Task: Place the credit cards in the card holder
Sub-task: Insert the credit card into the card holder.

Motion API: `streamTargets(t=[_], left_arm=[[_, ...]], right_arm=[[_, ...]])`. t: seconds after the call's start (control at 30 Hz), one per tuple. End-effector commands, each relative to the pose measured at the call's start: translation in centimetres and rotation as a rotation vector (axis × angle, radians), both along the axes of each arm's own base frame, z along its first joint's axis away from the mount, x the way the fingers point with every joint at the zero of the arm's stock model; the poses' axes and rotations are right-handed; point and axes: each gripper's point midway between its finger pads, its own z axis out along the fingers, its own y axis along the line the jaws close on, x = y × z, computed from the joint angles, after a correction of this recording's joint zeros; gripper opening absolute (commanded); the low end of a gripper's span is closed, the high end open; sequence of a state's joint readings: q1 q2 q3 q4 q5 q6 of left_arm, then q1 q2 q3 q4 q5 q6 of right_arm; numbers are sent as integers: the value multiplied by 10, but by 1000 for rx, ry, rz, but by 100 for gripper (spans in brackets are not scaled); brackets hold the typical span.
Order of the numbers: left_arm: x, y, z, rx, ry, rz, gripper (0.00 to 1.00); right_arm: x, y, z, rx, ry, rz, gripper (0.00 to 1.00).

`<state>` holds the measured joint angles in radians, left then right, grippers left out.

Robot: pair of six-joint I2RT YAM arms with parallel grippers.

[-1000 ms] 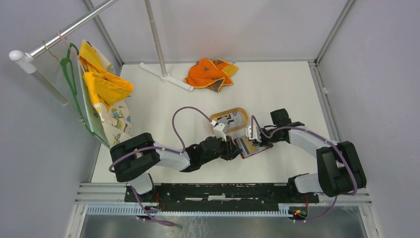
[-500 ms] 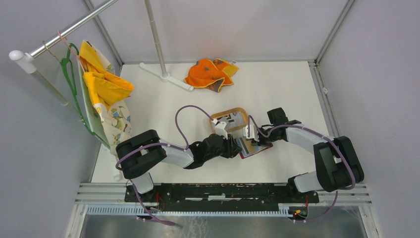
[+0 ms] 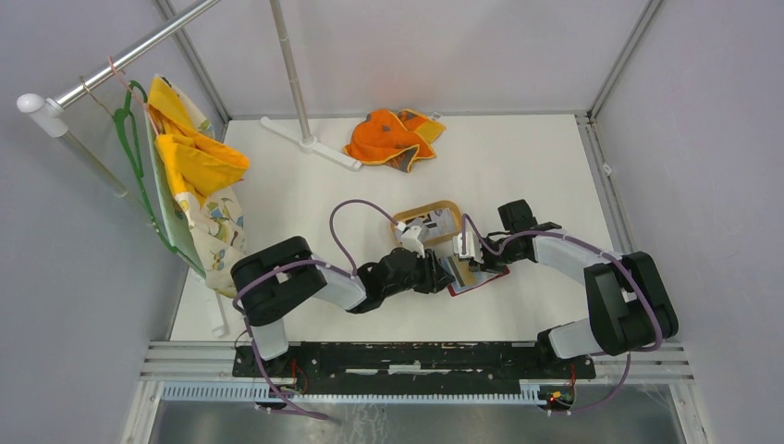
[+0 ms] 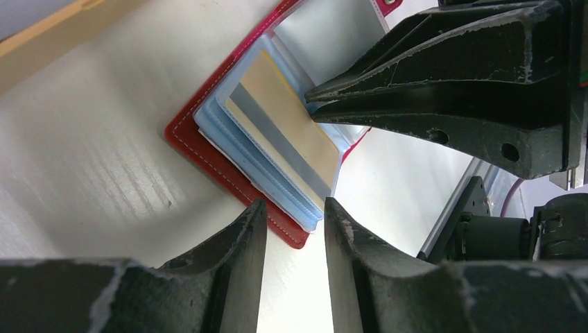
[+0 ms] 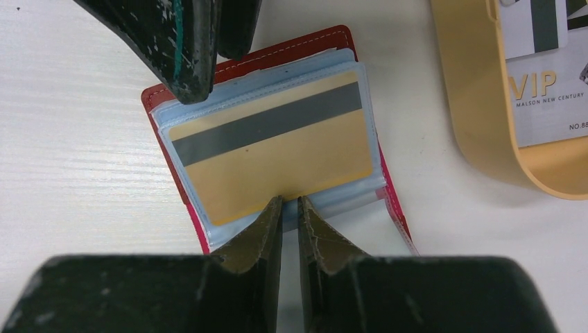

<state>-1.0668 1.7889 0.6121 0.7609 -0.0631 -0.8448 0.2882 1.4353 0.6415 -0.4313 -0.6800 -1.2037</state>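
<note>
The red card holder [image 3: 478, 279] lies open on the table, its blue-grey sleeves [image 5: 256, 76] facing up. A gold credit card [image 5: 270, 149] with a grey stripe sits in the top sleeve. More credit cards [image 5: 548, 90], silver and white, lie in the tan tray [image 5: 471, 104]. My right gripper [image 5: 289, 202] has its jaws almost together, tips against the gold card's [image 4: 291, 132] long edge; nothing shows between them but the sleeve. My left gripper [image 4: 295, 208] stands open at the holder's red corner [image 4: 208, 152], gripping nothing.
The tan oval tray [image 3: 444, 203] sits just behind the holder. An orange cloth [image 3: 393, 137] and a white stand base [image 3: 310, 143] lie at the back. A hanger with yellow cloth [image 3: 189, 157] hangs at the left.
The left gripper's jaws have parted wider, and the left arm has shifted a little to the right. The right gripper stays at the card's edge.
</note>
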Motion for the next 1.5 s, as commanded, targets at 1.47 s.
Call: streamTargets(t=[1.47], left_arm=[[11,-45,44,-261,17,-51,43]], right_arm=[[-1,6,15,28,20,-23,31]])
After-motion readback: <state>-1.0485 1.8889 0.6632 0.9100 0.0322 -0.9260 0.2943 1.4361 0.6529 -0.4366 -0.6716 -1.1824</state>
